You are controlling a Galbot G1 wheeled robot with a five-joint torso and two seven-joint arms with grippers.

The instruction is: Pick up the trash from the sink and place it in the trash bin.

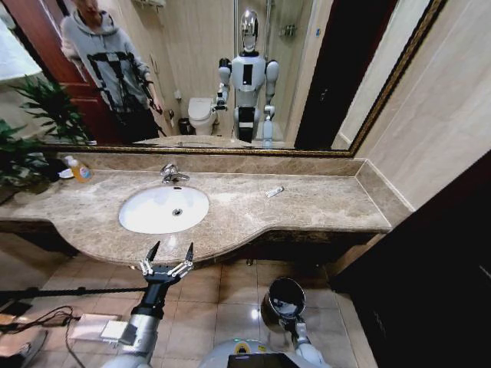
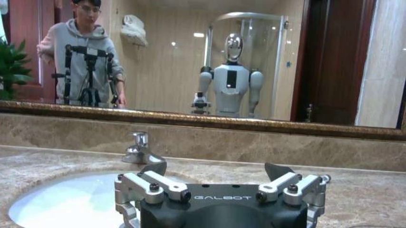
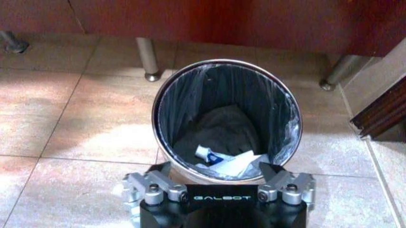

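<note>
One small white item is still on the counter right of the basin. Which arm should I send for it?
Probably the right. The left gripper is open, empty, and raised at the counter edge by the sink. The right gripper is low over the trash bin. The item lies right of the basin, though.

Bathroom, marble countertop [image 1: 307, 203] with oval sink [image 1: 149, 218], chrome faucet [image 1: 170, 173], wall mirror [image 1: 307, 69], toilet [image 1: 201, 115] reflected
</note>
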